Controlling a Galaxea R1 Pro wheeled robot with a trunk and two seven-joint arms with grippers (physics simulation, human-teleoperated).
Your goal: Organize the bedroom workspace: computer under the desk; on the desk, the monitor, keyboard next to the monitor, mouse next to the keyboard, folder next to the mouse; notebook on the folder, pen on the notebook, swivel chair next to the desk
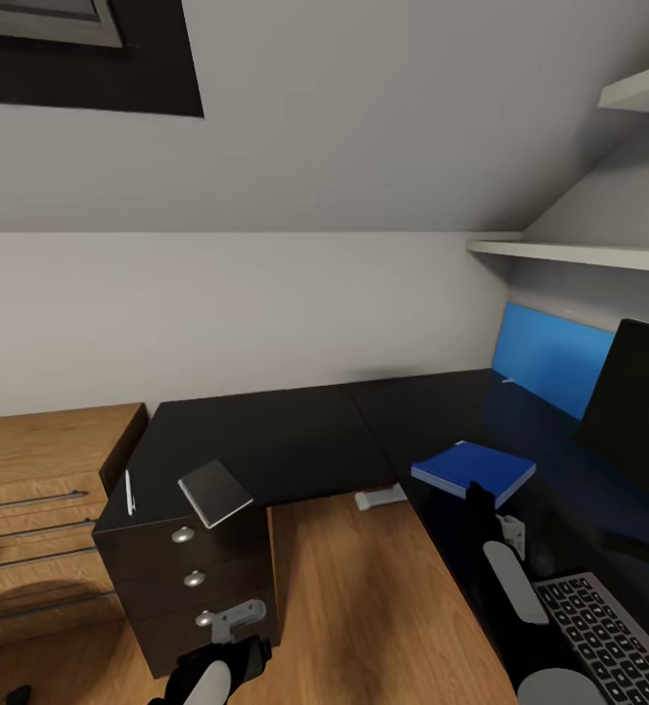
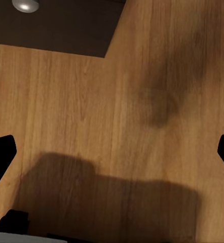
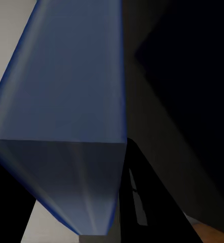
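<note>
The glossy black L-shaped desk (image 1: 295, 441) fills the head view. On its right wing the blue folder (image 1: 473, 466) lies flat or just above the top, and my right gripper (image 1: 481, 495) is shut on its near edge. In the right wrist view the folder (image 3: 66, 116) runs between the black fingers (image 3: 142, 202). The grey notebook (image 1: 214, 492) and the pale pen (image 1: 129, 490) rest on the desk's left end, above the drawers. The monitor (image 1: 637, 411) and the keyboard (image 1: 608, 627) are at the right. My left gripper (image 1: 228, 654) hangs open low by the drawer unit, over the wood floor (image 2: 112, 101). Mouse, computer and swivel chair are out of view.
A low light-wood cabinet (image 1: 40, 490) stands left of the black drawer unit (image 1: 192, 578). The blue back panel (image 1: 549, 362) lines the desk's far right side, with white shelves (image 1: 579, 253) above it. The desk's white leg foot (image 1: 381, 496) sits on the floor in the inner corner.
</note>
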